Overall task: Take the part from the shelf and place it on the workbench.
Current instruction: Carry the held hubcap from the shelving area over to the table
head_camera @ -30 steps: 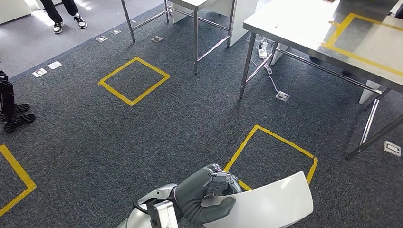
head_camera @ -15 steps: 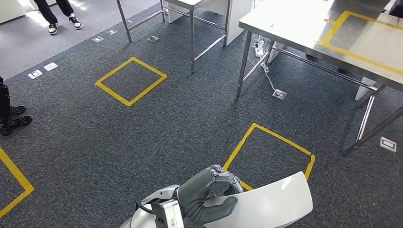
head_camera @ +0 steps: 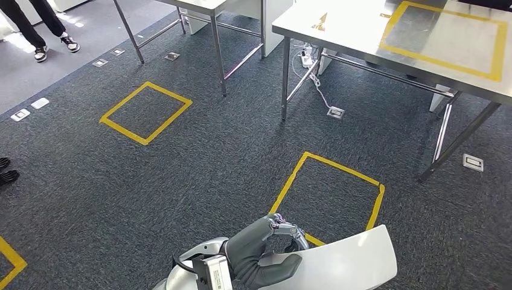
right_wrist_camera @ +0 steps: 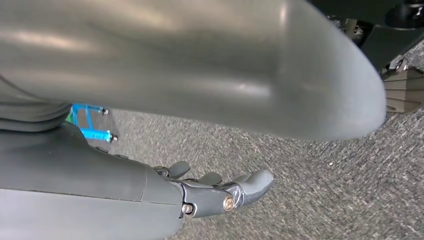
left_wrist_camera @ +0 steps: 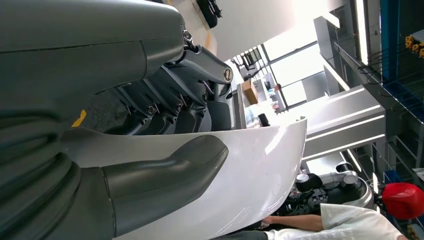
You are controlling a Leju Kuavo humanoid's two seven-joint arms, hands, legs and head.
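While the left hand pinches the white part between thumb and fingers, the carrying step is in hand, I judge: the part is low in the head view, well apart from the workbench. Next, the robot must approach this tabletop and lay the part on it. Near the workbench, a taped floor square, table legs and a cable lie in between. The right hand hangs with fingers spread, holding nothing.

Dark grey carpet floor marked with yellow tape squares, steel-topped workbench standing on it, yellow tape rectangle outlined on its surface
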